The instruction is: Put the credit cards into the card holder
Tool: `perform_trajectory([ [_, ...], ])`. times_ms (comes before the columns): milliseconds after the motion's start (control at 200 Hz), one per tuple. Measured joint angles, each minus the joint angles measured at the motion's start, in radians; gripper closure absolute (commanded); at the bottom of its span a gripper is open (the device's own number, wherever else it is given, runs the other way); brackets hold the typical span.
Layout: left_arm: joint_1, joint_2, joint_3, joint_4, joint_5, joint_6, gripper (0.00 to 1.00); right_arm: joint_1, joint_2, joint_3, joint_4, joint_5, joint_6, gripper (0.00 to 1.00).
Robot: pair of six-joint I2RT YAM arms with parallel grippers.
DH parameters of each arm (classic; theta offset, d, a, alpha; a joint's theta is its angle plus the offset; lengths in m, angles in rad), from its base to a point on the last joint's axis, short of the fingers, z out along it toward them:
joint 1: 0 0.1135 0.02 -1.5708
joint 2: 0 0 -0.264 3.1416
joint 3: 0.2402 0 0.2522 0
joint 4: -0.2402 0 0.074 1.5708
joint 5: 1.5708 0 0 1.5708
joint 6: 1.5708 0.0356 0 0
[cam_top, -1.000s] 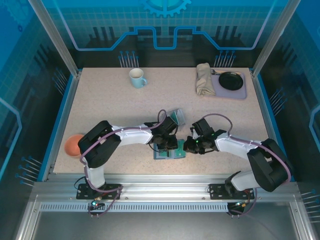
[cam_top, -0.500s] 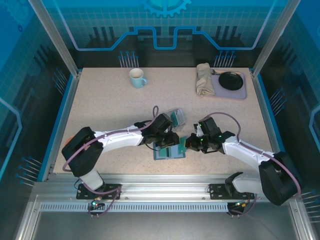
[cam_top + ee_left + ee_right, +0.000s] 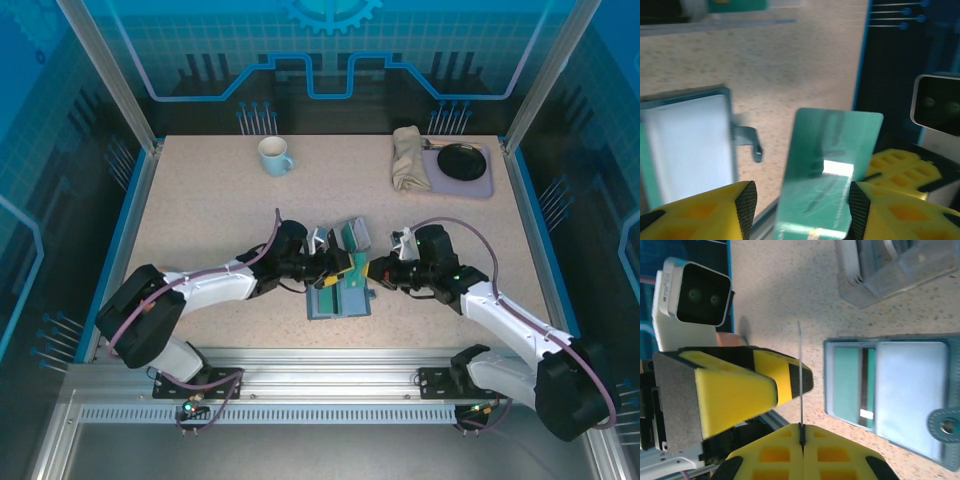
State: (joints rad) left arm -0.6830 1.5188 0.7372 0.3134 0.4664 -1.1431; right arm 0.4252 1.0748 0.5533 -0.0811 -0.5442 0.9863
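Plainly, our right fingers [image 3: 840, 460] pinch the credit card [image 3: 832, 145] by its edge; our left fingers [image 3: 705, 212] stand wide around it. Thin, stiff, probably slick: we'd grip its flat faces.

Teal on speckled beige
The credit card [image 3: 830, 160] is teal-green; the card holder [image 3: 325, 308] blue-teal, inner panels pale and green; left hand [image 3: 802, 204] and right hand [image 3: 801, 432] yellow with black; table [image 3: 220, 220] speckled beige.

A credit card [image 3: 829, 165] stood on edge between the left claw [image 3: 349, 266] and the right claw [image 3: 372, 270]. The card holder [image 3: 340, 300] lay open on the table [image 3: 200, 200] just before them, the card rack [image 3: 353, 236] just behind, the mug [image 3: 274, 156] far behind.
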Motion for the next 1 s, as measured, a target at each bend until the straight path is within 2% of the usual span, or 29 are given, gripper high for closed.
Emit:
perform_trajectory([
  [120, 0.006, -0.001, -0.005, 0.066, 0.036, -0.020, 0.50, -0.001, -0.005, 0.000, 0.032, -0.026, 0.025, 0.95],
  [290, 0.023, -0.011, -0.016, 0.094, 0.055, -0.038, 0.62, -0.001, -0.013, 0.000, 0.053, -0.044, 0.040, 0.94],
  [400, 0.030, -0.027, -0.028, 0.095, 0.055, -0.041, 0.80, -0.003, -0.012, 0.000, 0.053, -0.045, 0.039, 0.93],
  [635, 0.036, -0.059, -0.034, 0.084, 0.055, -0.027, 0.79, -0.013, 0.015, 0.006, 0.045, -0.063, 0.028, 0.93],
  [835, 0.039, -0.080, -0.034, 0.066, 0.057, -0.003, 0.96, -0.014, 0.036, 0.032, 0.015, -0.071, 0.004, 0.90],
  [1000, 0.038, -0.108, -0.034, 0.025, 0.051, 0.028, 1.00, -0.014, 0.047, 0.065, -0.060, -0.055, -0.039, 0.80],
])
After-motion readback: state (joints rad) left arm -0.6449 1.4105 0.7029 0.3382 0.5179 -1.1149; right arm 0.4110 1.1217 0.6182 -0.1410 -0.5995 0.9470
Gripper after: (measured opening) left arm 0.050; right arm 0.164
